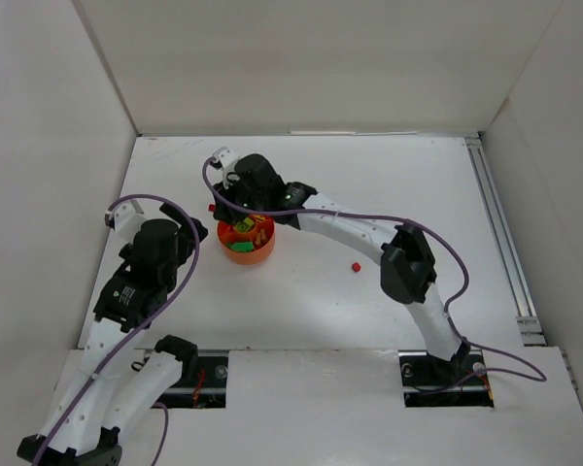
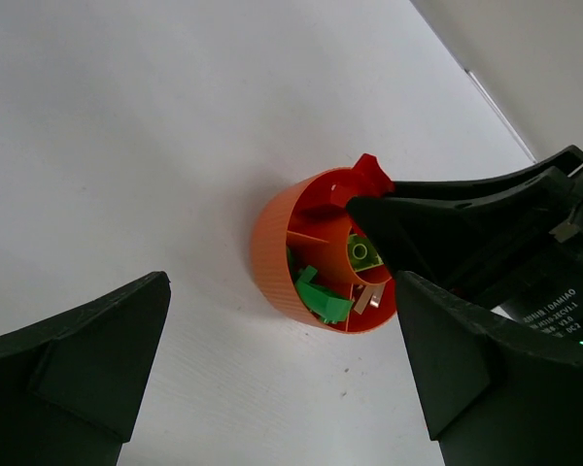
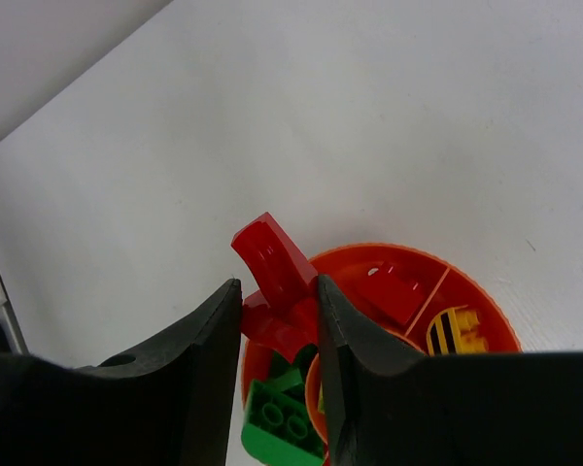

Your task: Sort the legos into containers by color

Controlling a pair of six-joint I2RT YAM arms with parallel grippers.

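Top external: white walled table (image 1: 369,194), right jaws pinching red brick (image 3: 272,257) over bowl (image 2: 272,248), left jaws spread.

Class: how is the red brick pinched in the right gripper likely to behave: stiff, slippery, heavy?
Probably stiff: the red brick shows straight edges in the right gripper. Its glossy faces and tilted pose suggest it could twist or slip. Far smaller than the bowl, so likely light.

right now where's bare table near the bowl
Free: the table right of the bowl up to the loose red brick, and the far strip by the back wall. Crowded: the bowl itself, open left gripper at its left, right gripper pinching a red brick over its rim.
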